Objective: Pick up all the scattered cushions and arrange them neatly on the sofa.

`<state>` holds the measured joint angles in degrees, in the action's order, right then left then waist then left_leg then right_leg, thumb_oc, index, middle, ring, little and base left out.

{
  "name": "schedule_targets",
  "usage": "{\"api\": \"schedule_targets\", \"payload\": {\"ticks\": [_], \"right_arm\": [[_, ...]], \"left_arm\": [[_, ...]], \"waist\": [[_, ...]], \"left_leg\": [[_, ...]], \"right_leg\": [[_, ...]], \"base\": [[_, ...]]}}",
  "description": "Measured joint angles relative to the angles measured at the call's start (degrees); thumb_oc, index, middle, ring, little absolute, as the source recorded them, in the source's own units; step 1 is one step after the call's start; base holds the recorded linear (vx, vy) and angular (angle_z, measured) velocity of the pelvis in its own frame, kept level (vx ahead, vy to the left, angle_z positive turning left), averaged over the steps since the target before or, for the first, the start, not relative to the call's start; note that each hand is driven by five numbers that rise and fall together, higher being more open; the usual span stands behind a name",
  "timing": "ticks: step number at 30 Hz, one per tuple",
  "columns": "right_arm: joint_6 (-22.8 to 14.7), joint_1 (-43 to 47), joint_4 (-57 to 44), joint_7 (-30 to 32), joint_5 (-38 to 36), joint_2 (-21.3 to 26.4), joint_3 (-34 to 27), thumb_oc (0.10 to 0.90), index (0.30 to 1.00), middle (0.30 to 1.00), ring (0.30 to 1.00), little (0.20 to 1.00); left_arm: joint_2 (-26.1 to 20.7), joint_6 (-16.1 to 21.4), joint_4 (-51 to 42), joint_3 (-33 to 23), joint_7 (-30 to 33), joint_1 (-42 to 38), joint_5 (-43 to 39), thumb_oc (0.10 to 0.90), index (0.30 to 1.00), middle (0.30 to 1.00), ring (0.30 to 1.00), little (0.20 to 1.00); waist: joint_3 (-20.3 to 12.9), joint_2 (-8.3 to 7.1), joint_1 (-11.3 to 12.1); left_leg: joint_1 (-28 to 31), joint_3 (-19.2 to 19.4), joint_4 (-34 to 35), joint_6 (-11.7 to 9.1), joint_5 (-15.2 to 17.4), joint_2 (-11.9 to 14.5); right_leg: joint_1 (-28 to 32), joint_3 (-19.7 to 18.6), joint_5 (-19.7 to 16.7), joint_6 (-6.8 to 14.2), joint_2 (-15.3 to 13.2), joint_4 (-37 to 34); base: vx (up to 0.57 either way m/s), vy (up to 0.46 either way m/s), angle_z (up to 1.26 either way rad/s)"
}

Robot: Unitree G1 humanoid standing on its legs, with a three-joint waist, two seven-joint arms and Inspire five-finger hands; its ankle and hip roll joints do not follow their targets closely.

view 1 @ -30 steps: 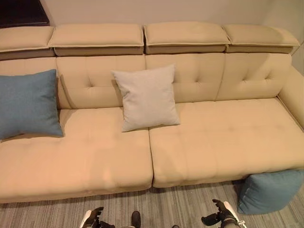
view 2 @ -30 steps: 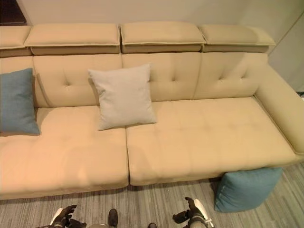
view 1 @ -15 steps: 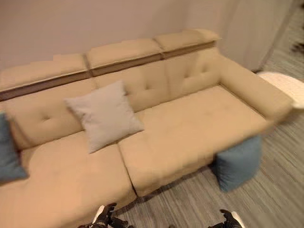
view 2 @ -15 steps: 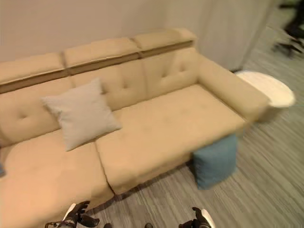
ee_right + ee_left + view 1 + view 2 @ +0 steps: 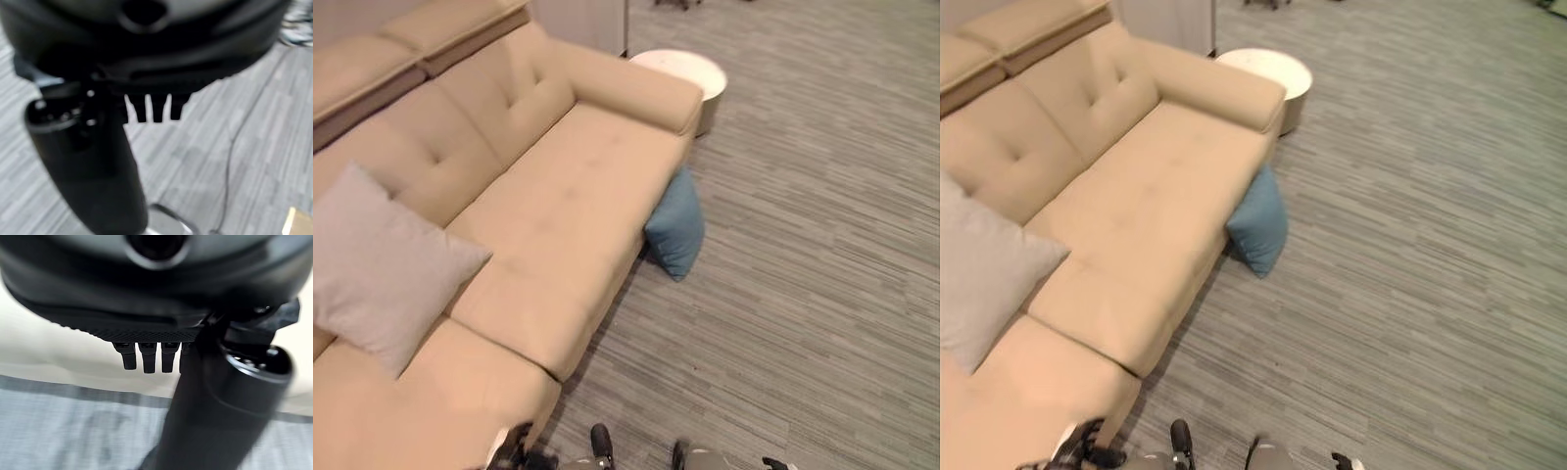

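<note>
Blue cushion (image 5: 676,224) on grey floor (image 5: 822,255) against sofa (image 5: 558,215), both hands' fingers (image 5: 146,356) straight, empty.

Probably a lounge: beige sofa (image 5: 548,215), round side table (image 5: 690,73), grey carpet (image 5: 803,294).

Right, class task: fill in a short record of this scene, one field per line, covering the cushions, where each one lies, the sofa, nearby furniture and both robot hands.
Blue cushion: on the floor, leaning against the sofa's front
Grey cushion: on the seat, against the backrest
Sofa: beige, its right seat bare
Round white table: beyond the sofa's armrest
Left hand: holds nothing, fingers relaxed
Right hand: holds nothing, fingers relaxed
</note>
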<state>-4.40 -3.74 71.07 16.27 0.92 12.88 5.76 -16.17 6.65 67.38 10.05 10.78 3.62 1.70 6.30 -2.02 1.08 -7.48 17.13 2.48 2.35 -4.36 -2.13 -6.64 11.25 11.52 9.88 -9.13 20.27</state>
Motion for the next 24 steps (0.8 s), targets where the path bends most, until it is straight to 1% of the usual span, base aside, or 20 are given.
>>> {"api": "schedule_targets", "payload": {"ticks": [1, 2, 3, 4, 5, 6, 7, 8, 10, 11, 12, 14, 15, 16, 17, 18, 19, 21, 22, 24], "right_arm": [[0.0, 0.2, 0.0, 0.0, 0.0, 0.1, 0.0, 0.8, 0.9, 0.9, 0.9, 0.9], [0.0, 0.9, 0.0, 0.0, -0.1, 0.8, 0.0, 0.8, 0.9, 0.9, 0.9, 0.9], [-0.1, 1.1, -0.1, 0.0, -0.1, 0.7, 0.3, 0.8, 0.9, 0.9, 0.9, 0.9], [-0.3, 1.4, -0.1, 0.0, -0.1, 0.7, 0.9, 0.8, 0.9, 0.9, 0.9, 0.9], [-0.5, 1.8, -0.6, 0.1, -0.1, 0.7, 1.1, 0.8, 0.9, 0.9, 0.9, 0.9], [-0.7, 2.2, -0.6, 0.2, -0.2, 0.9, 1.2, 0.8, 0.9, 0.9, 0.9, 0.9], [-1.1, 2.2, -0.6, 0.2, -0.2, 1.5, 1.3, 0.8, 0.9, 0.9, 0.9, 0.9], [-1.1, 2.5, -0.4, 0.3, -0.2, 2.5, 1.5, 0.8, 0.9, 0.9, 0.9, 0.9], [-1.1, 2.7, 0.0, 0.3, -0.3, 2.4, 1.5, 0.8, 0.9, 0.9, 0.9, 0.9], [-1.1, 3.3, 0.2, 0.3, -0.4, 2.1, 1.2, 0.8, 0.9, 0.9, 0.9, 0.9], [-1.1, 3.8, 0.2, 0.4, -0.8, 2.1, 1.0, 0.8, 0.9, 0.9, 0.9, 0.9], [-1.1, 4.3, 0.0, 0.6, -1.6, 2.8, 0.1, 0.8, 0.9, 0.9, 0.9, 0.9], [-0.8, 3.6, 0.3, 0.8, -1.8, 3.4, -0.3, 0.8, 0.9, 0.9, 0.9, 0.9], [0.3, 3.3, 0.7, 1.1, -2.1, 4.1, -0.8, 0.8, 0.9, 0.9, 0.9, 0.9], [0.2, 4.0, 0.7, 1.5, -2.2, 4.5, -0.8, 0.8, 0.9, 0.9, 0.9, 0.9], [0.2, 4.5, 0.6, 1.5, -2.2, 4.4, -0.7, 0.8, 0.9, 0.9, 0.9, 0.9], [0.2, 4.3, 0.8, 1.4, -2.2, 4.4, -0.6, 0.8, 0.9, 0.9, 0.9, 0.9], [0.0, 4.4, 1.9, 1.4, -2.2, 4.4, -0.7, 0.8, 0.9, 0.9, 0.9, 0.9], [-0.1, 4.2, 1.8, 1.5, -2.1, 4.4, -0.3, 0.8, 0.9, 0.9, 0.9, 0.9], [0.0, 4.2, 1.6, 1.3, -2.0, 3.0, 0.6, 0.8, 0.9, 0.9, 0.9, 0.9]], "left_arm": [[0.2, -0.2, 0.0, 0.0, 0.0, -0.6, 0.0, 0.8, 0.9, 0.9, 0.9, 0.9], [1.6, -0.6, -0.1, 0.9, 0.0, -1.1, 0.0, 0.8, 0.9, 0.9, 0.9, 0.9], [1.6, -0.5, -0.6, 2.7, 0.0, -1.3, 0.0, 0.8, 0.9, 0.9, 0.9, 0.9], [1.8, -0.5, -1.7, 4.5, -0.1, -2.4, 0.1, 0.8, 0.9, 0.9, 0.9, 0.9], [2.0, -0.5, -2.5, 4.6, 0.0, -2.6, 0.1, 0.8, 0.9, 0.9, 0.9, 0.9], [1.9, -0.5, -3.1, 4.7, 0.1, -2.6, 0.0, 0.8, 0.9, 0.9, 0.9, 0.9], [2.0, -0.6, -3.2, 5.0, 0.2, -2.5, 0.0, 0.8, 0.9, 0.9, 0.9, 0.9], [2.0, -0.6, -3.3, 6.2, -0.1, -3.4, 0.1, 0.8, 0.9, 0.9, 0.9, 0.9], [1.9, -0.5, -4.5, 6.3, 0.0, -5.5, 0.1, 0.8, 0.9, 0.9, 0.9, 0.9], [1.9, -0.5, -5.1, 7.1, 0.0, -6.7, 0.0, 0.8, 0.9, 0.9, 0.9, 0.9], [1.9, -0.5, -5.1, 8.4, -0.3, -6.9, 0.0, 0.8, 0.9, 0.9, 0.9, 0.9], [2.3, -0.7, -4.9, 10.2, -1.3, -7.6, 0.0, 0.8, 0.9, 0.9, 0.9, 0.9], [3.1, -0.6, -4.9, 10.8, -1.3, -8.4, 0.1, 0.8, 0.9, 0.9, 0.9, 0.9], [4.1, -0.6, -4.8, 12.5, -1.3, -9.6, 0.1, 0.8, 0.9, 0.9, 0.9, 0.9], [5.3, -0.6, -4.8, 13.0, -1.3, -10.4, 0.1, 0.8, 0.9, 0.9, 0.9, 0.9], [5.8, -0.6, -4.9, 12.9, -1.5, -10.7, -0.1, 0.8, 0.9, 0.9, 0.9, 0.9], [5.8, -0.6, -4.9, 12.8, -1.5, -10.7, 0.1, 0.8, 0.9, 0.9, 0.9, 0.9], [5.9, -0.7, -4.7, 11.2, -1.4, -9.7, 0.1, 0.8, 0.9, 0.9, 0.9, 0.9], [5.7, -0.7, -4.6, 11.0, -1.4, -8.7, 0.1, 0.8, 0.9, 0.9, 0.9, 0.9], [4.4, -0.7, -5.1, 10.3, -1.3, -8.7, 0.1, 0.8, 0.9, 0.9, 0.9, 0.9]], "waist": [[0.1, -0.16, 0.0], [0.4, 2.57, -0.4], [-0.1, 3.24, -0.3], [-0.1, 1.97, -0.2], [0.0, 1.23, -0.3], [0.1, 0.88, -0.1], [-0.4, 1.92, -0.1], [-0.9, 4.02, -0.8], [0.0, 3.62, -0.5], [1.2, 1.96, -0.2], [1.7, 0.64, -0.3], [2.4, -0.33, -0.9], [2.4, -0.17, -1.4], [2.8, -0.18, -1.9], [4.2, 0.05, -1.7], [4.8, 1.43, -0.6], [4.6, 1.93, -0.1], [4.0, 3.34, 1.2], [3.1, 3.86, 1.0], [2.5, 1.69, 1.0]], "left_leg": [[-0.9, -0.8, 0.3, -0.7, -1.0, -0.7], [-1.0, -2.0, 1.0, -3.0, -2.4, 0.7], [-1.2, -2.3, 1.2, -5.9, -2.3, 1.4], [-1.3, -3.7, 1.3, -11.1, 1.3, 1.0], [-1.7, -4.8, -0.1, -8.4, 0.8, 0.3], [-2.2, -6.7, -4.3, -5.2, 1.1, 0.4], [-2.1, -8.1, -7.1, -6.0, -0.2, 1.7], [-1.7, -12.0, -6.8, -5.7, -0.1, 3.8], [-1.7, -12.6, -6.4, -7.6, -1.4, 4.7], [-2.5, -13.9, -7.2, -9.4, -3.4, 4.6], [-2.7, -14.9, -8.0, -10.1, -4.6, 4.1], [-3.0, -17.0, -10.1, -7.5, -2.3, 2.7], [-2.7, -18.2, -10.0, -7.2, -2.0, 1.8], [-3.7, -18.3, -8.5, -7.1, -1.6, -0.3], [-5.8, -18.5, -5.9, -7.1, -1.7, -1.8], [-8.3, -19.7, -3.4, -7.3, -2.1, -1.5], [-7.7, -19.6, -1.9, -7.6, -2.3, -1.0], [-5.4, -19.4, 0.2, -6.5, -1.6, 0.6], [-4.5, -18.8, -0.6, -4.3, -3.4, 1.0], [-2.4, -14.8, -0.8, -0.4, -3.0, -0.7]], "right_leg": [[2.9, 0.0, 1.4, -1.5, 0.6, -7.8], [4.9, -0.9, 0.3, -2.9, 3.6, -12.7], [5.8, -1.9, -0.8, -4.9, 5.2, -14.6], [5.6, -2.0, -3.8, -8.1, 4.6, -16.0], [5.3, -1.8, -5.1, -9.0, 3.6, -16.1], [5.1, -2.0, -5.3, -8.9, 3.5, -15.8], [4.8, -2.2, -4.8, -8.2, 5.0, -14.6], [2.5, -2.1, -3.0, -8.7, 7.1, -10.8], [1.5, -2.3, -2.1, -10.2, 7.4, -9.4], [0.3, -3.1, -1.7, -11.4, 7.1, -7.9], [0.0, -3.6, -2.3, -12.2, 6.4, -7.9], [1.0, -3.9, -2.5, -12.5, 5.9, -9.4], [1.7, -4.4, -2.8, -12.8, 6.2, -10.3], [2.4, -6.5, -3.9, -14.6, 6.3, -12.4], [5.0, -8.6, -6.0, -14.9, 6.7, -16.9], [8.9, -10.2, -6.9, -14.5, 8.0, -21.9], [10.2, -11.6, -6.5, -13.8, 8.4, -23.5], [12.4, -14.3, -6.3, -12.3, 8.8, -23.8], [13.3, -14.8, -5.2, -10.8, 8.7, -23.4], [10.9, -14.8, -2.2, -6.5, 5.9, -16.9]], "base": [[0.02, -0.248, -0.47], [0.04, -0.211, 0.0], [0.03, -0.212, 0.07], [0.0, -0.234, 0.04], [-0.02, -0.243, -0.17], [-0.02, -0.128, -0.33], [0.01, -0.14, -0.22], [0.04, -0.1, -0.02], [0.07, -0.093, -0.01], [0.11, -0.061, -0.29], [0.15, -0.054, -0.42], [0.18, -0.043, -0.14], [0.19, -0.03, 0.3], [0.2, -0.022, 0.14], [0.46, 0.054, -0.38], [0.49, 0.092, -0.76], [0.51, 0.127, -1.1], [0.23, 0.098, -1.14], [0.19, 0.101, -1.06], [0.16, 0.091, -0.92]]}}
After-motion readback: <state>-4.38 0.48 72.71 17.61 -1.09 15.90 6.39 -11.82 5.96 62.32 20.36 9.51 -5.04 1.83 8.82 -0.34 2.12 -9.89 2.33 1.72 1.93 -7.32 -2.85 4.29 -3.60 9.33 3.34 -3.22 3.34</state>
